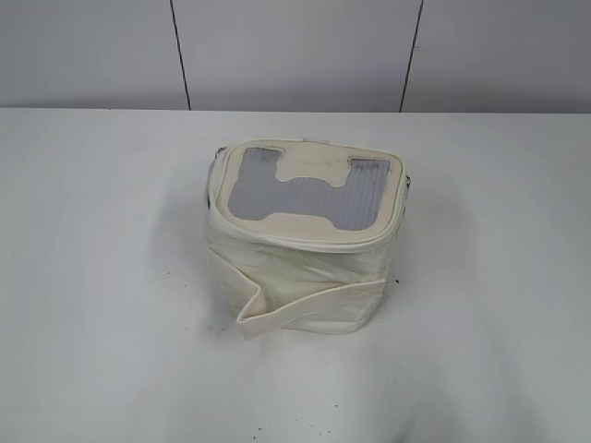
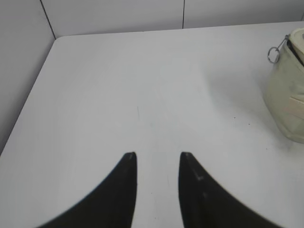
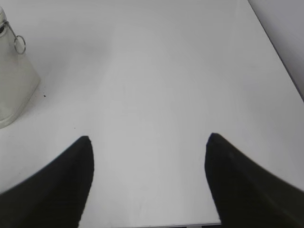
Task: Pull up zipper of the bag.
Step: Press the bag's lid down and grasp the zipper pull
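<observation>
Left gripper [image 2: 157,156]: two black fingers slightly apart, nothing between them, hovering over bare white tabletop [image 2: 142,85]. It sits well off to the bag's side, likely a parked start pose since no approach is visible.

Right gripper [image 3: 149,140]: two black fingers spread wide, empty, also over bare table and well apart from the bag. The wider gap suggests it is readier to take a pull or brace the bag, but that is a guess.

Small boxy soft cream-white bag [image 1: 300,263] stands upright near the middle of the table in the exterior view, with neither arm in that frame. The lid's grey ribbed panel [image 1: 305,189] faces up. A flat cream strap [image 1: 309,305] wraps the front side, its slack fold sticking out at lower left.

Cream zipper track [image 1: 305,238] runs round the lid rim. A dark gap at the lid edge in the left wrist view suggests it is not fully closed there; how much is open I cannot tell.

Small silver round ring pull [image 2: 273,54] hangs at the bag's upper edge in the left wrist view. Another ring pull [image 3: 20,44] shows in the right wrist view, one toward each arm, which suits a two-arm job of one holding and one pulling.

Counts: 1 bag, 1 strap, 1 grey panel, 2 ring pulls, 2 grippers. Task not yet begun.
</observation>
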